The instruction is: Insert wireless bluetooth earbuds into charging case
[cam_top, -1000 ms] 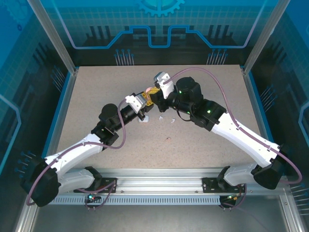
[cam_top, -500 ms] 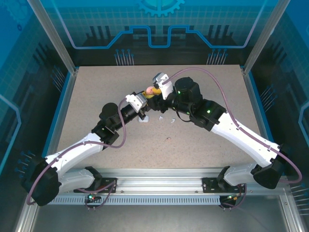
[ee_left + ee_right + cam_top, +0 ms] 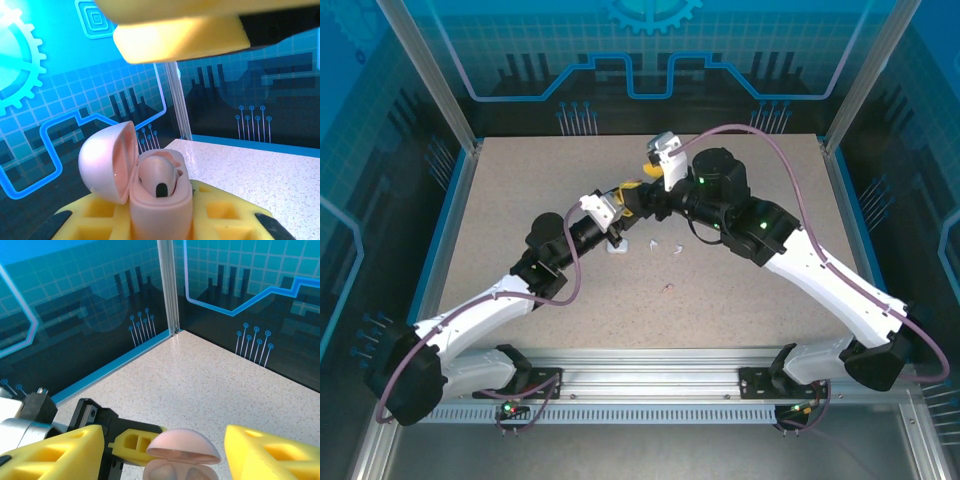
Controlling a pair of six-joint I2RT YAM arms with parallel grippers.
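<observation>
Toward the back middle of the speckled grey counter (image 3: 750, 300), the left hand (image 3: 619, 207) is clenched around the lower half of a pale pink, rounded plastic charging case (image 3: 161, 210). It holds the case upright, clear of the surface. That grip seems meant to steady the case so the other arm has a fixed target. The domed hinged lid (image 3: 106, 164) stands swung back, leaving the wells exposed, and one pale earbud with a dark oval spot (image 3: 158, 176) sits in a well. The right hand (image 3: 162, 450) hangs just above the case, its yellow fingers spread on either side of the lid and grasping nothing. I judge it released, the spread giving clearance around the lid. Two tiny glossy white pieces (image 3: 652, 245) lie on the counter just on the near side of the hands. A thin pinkish-red sliver (image 3: 666, 289) lies further toward the arm bases, well apart from the case. These loose pieces presumably await pickup, so the task looks only partly done.
</observation>
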